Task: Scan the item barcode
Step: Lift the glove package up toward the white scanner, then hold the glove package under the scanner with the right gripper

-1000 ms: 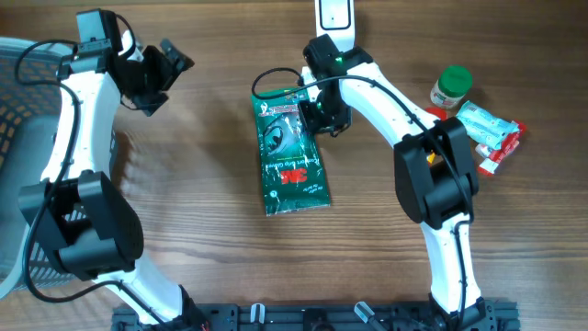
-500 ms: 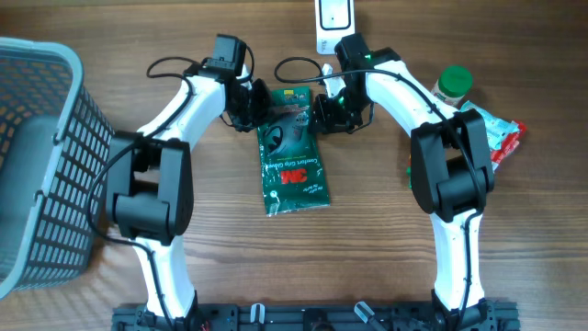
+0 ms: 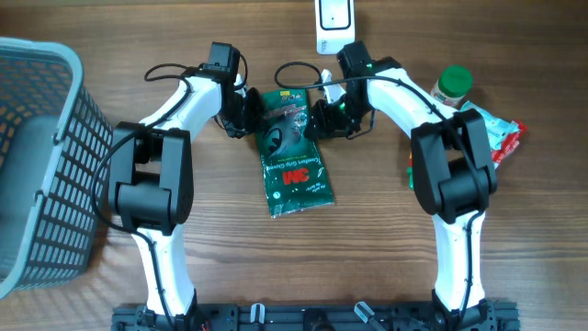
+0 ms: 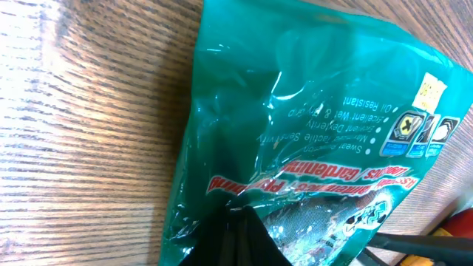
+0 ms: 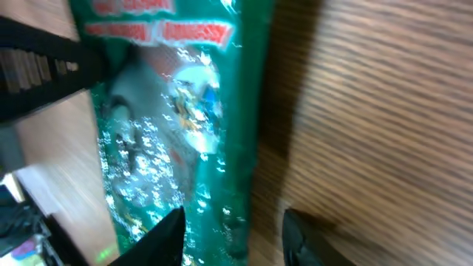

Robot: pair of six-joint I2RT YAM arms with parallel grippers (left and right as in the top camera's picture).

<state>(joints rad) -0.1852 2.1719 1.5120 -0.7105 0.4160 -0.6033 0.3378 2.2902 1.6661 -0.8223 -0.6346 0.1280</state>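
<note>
The green glossy plastic packet (image 3: 292,158) with red and white print lies flat on the wooden table (image 3: 386,267), in the middle, with its long side running from near to far. Its far end is between the two arms.

The left gripper (image 3: 248,112) is at the far left corner of the packet. In the left wrist view its black fingers (image 4: 229,238) are fully together, and the wrinkled film seems to be pinched between them. The right gripper (image 3: 322,118) is at the far right edge. In the right wrist view its jaws stand partly apart, with the edge of the packet between them, and I do not see them pressing on it.

The white boxy device (image 3: 333,23) at the far edge of the table is, I think, the scanner. It is just beyond the packet.

Several things can go wrong from here. The left grip is only on a thin corner of slippery film, so the packet can slide out when it is lifted. If only one corner carries it, the packet can hang, fold or turn, and then the barcode will not face the scanner. I cannot see the barcode in any view, so it may be on the underside. The shiny wrinkles can also spoil the reading.
</note>
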